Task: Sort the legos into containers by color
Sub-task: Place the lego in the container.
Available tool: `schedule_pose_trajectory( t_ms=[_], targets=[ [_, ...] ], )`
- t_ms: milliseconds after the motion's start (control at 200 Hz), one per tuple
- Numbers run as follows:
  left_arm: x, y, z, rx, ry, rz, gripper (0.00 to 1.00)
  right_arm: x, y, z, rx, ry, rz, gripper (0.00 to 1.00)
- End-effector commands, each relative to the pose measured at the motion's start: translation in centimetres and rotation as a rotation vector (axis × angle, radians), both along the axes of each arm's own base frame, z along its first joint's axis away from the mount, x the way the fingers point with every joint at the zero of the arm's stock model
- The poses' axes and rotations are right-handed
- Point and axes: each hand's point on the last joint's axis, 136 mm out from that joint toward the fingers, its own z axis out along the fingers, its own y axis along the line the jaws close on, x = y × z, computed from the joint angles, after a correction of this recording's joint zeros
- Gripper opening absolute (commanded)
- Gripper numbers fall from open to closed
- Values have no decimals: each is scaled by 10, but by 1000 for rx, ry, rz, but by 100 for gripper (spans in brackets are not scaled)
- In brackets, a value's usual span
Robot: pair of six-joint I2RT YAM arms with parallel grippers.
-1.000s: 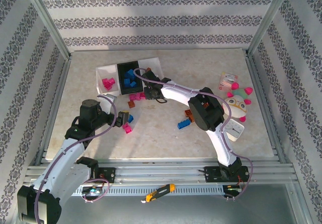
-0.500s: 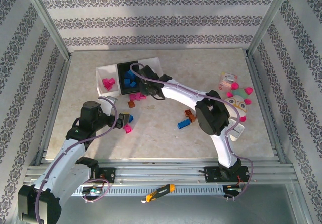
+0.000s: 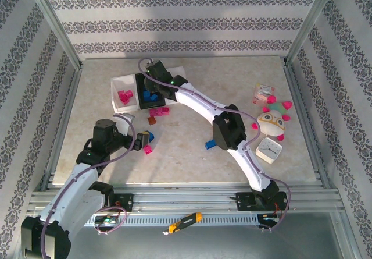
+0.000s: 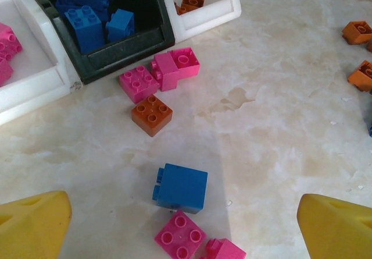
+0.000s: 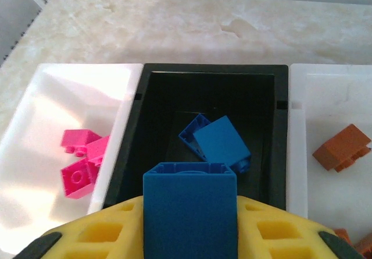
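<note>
Three trays sit in a row toward eleven o'clock on the surface [image 3: 192,154]: a white tray [image 5: 23,113] holding pink bricks [image 5: 81,160], a black tray [image 5: 157,113] holding blue bricks [image 5: 218,142], and a second white tray [image 5: 325,96] holding orange bricks [image 5: 342,148]. We see the right claw [image 5: 189,224] clamped on a blue brick [image 5: 189,203] above the black tray, presumably to drop it among its own colour. The left claw [image 3: 139,141] gapes wide and empty, with a loose blue brick [image 4: 181,188] at its twelve o'clock, likely the next pick. We find no legible writing; the packet [image 3: 263,91] at two o'clock is too small to read.
</note>
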Motion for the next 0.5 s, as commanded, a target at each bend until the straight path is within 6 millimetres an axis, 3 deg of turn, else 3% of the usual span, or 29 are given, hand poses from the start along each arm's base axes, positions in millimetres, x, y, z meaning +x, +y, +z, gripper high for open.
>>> schedule_pose_trajectory(
  t_ms=[0, 215, 495],
  targets=[
    [3, -3, 9, -12, -47, -1, 99, 11, 0, 1, -11, -18, 16, 39],
    [9, 6, 4, 1, 2, 72, 99, 13, 0, 28, 22, -41, 53, 62],
    [25, 29, -13, -5, 234, 315, 99, -19, -30, 57, -13, -53, 89, 87]
  ],
)
